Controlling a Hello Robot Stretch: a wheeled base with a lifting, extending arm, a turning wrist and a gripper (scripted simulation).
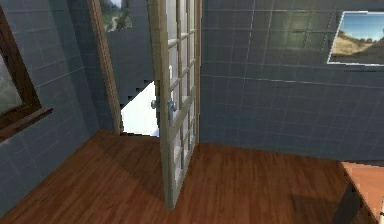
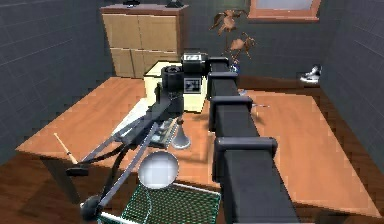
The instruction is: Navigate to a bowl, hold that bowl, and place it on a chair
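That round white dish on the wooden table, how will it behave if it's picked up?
The dish looks shallow and thin, so probably light. Its smooth white surface may be slippery. Pressed on one rim, it could tip.

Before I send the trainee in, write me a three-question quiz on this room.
1. True or false: the white door is fully shut.
2. What hangs on the tiled wall at the forward view's right? A) framed picture B) clock C) mirror
3. Fill in: the arm reaches out over a wooden ____.
Key: 1 false, it stands ajar; 2 A; 3 table.
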